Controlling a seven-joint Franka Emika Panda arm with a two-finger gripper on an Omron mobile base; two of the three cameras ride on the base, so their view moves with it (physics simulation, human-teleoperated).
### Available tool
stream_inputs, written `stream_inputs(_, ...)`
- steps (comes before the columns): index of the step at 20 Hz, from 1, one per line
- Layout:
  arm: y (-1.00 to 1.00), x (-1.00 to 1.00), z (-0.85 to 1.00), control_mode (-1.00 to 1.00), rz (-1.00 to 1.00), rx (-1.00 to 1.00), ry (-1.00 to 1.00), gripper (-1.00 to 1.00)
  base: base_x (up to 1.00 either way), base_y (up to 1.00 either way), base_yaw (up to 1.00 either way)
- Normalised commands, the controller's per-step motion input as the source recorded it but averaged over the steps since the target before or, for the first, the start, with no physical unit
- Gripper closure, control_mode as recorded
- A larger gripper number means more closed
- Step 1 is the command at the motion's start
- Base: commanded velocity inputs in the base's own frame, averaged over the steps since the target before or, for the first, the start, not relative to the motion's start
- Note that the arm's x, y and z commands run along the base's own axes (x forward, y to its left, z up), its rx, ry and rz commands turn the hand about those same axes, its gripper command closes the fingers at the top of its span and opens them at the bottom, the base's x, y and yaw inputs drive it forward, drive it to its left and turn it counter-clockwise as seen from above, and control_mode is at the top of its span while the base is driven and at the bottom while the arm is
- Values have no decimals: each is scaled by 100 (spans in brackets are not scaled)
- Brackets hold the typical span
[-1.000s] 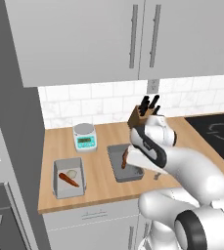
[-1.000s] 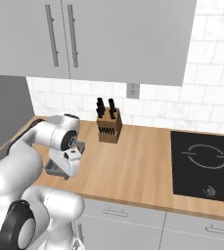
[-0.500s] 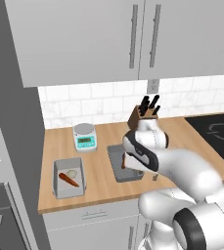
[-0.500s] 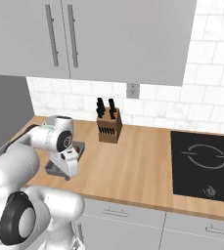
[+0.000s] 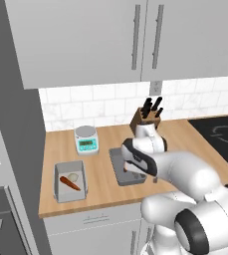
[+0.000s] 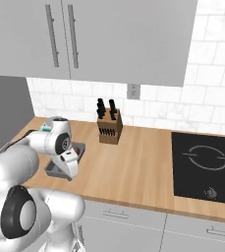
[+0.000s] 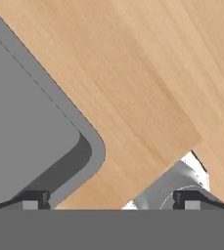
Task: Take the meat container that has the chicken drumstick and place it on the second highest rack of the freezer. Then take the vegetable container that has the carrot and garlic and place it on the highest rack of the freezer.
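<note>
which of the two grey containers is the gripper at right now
The grey meat container mid-counter, under the gripper; the other grey container with the carrot sits apart, near the counter's left end.

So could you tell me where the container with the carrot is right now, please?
In the left base view, the vegetable container sits at the counter's left front, below the kitchen scale and left of the meat container.
</note>
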Motion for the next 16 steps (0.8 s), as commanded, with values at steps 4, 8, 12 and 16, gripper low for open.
stream_inputs(4,0,27,-19,-100,0,0,-9,-100,0,0,0)
stream_inputs(8,0,25,-18,-100,0,0,-9,-100,0,0,0)
stream_inputs(12,0,10,-27,-100,0,0,-2,-100,0,0,0)
stream_inputs(16,-5,0,-12,-100,0,0,0,-100,0,0,0)
